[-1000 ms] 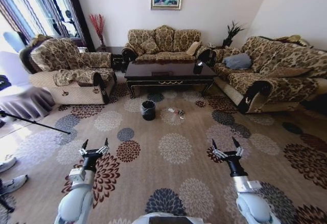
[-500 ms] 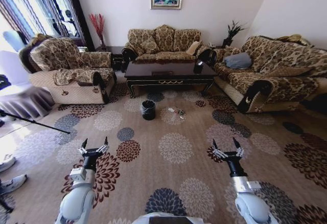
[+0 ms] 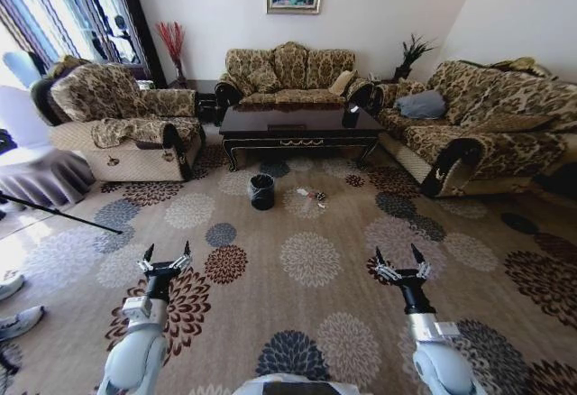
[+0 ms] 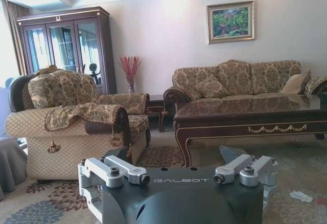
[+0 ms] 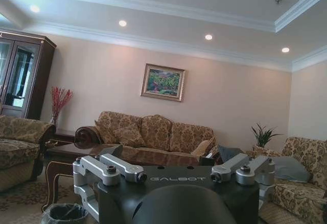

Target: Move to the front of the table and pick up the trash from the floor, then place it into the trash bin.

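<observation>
Both pincers gape empty low in the frame: the left gripper (image 3: 163,261) at lower left, the right gripper (image 3: 400,263) at lower right. Above centre, the trash (image 3: 309,197) dots the floor (image 3: 306,260) beside the trash bin (image 3: 262,191), before the table (image 3: 297,131).

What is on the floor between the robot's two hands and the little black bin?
Just bare flowered carpet, seen from the head view. The left gripper and right gripper hang open low in front, far from the trash bin and the trash beside it.
</observation>
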Motion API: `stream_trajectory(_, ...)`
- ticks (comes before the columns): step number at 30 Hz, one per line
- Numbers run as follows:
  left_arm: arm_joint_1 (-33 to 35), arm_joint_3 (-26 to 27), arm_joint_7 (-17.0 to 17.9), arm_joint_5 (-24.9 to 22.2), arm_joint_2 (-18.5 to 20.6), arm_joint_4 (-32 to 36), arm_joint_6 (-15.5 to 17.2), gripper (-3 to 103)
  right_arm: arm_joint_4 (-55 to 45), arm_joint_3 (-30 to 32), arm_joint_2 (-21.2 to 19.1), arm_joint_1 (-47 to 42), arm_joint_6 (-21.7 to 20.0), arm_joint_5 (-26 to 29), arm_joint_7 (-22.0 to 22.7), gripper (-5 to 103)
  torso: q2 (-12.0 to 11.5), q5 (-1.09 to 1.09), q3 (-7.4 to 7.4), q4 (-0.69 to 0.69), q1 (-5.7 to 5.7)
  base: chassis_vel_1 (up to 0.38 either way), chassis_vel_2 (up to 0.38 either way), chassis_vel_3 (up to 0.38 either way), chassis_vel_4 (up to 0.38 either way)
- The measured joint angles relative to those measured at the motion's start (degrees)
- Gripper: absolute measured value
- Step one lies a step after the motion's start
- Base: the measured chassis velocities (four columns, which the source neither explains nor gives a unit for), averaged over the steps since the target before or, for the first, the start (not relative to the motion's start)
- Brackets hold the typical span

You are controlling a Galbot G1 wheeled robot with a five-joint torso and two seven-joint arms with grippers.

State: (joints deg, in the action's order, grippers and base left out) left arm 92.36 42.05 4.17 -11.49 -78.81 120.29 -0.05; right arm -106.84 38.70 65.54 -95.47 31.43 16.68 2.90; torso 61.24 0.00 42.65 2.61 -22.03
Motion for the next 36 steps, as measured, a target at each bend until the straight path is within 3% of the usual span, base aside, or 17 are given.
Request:
stream_trajectory(6,0.2,0.0,0.0,0.0,-0.1,0.1,0.0,100,-0.3,0.2,0.4,0.2,-1.8,-1.1,2.1,100,-1.5,0.0,-0.83,0.0,0.62,0.0,0.0,0.0,0.0)
stream_trajectory(9,0.4,0.2,-0.1,0.0,-0.1,0.4,0.0,100,-1.4,-0.3,0.7,0.7,-4.8,-0.9,5.8,100,-2.8,0.0,-1.56,-0.01,1.21,0.0,0.0,0.0,0.0)
stream_trajectory(18,0.7,0.3,-0.1,0.3,-0.1,0.5,-0.1,100,-1.4,-0.1,1.8,0.4,-4.8,-3.0,9.5,100,-5.1,0.0,-2.82,0.0,2.27,0.0,0.0,0.0,0.0)
stream_trajectory(24,0.7,0.1,-0.2,0.6,-0.4,0.5,-0.3,100,-0.5,0.4,1.7,-0.1,-2.1,-3.0,7.2,100,-6.9,0.01,-3.85,-0.02,3.09,0.0,0.0,0.0,0.0)
stream_trajectory(36,0.7,0.2,-0.8,1.0,-0.4,0.4,-1.3,100,-0.3,0.3,2.2,-0.1,-1.1,-3.0,5.8,100,-9.9,0.0,-5.57,0.0,4.31,0.0,0.0,0.0,0.0)
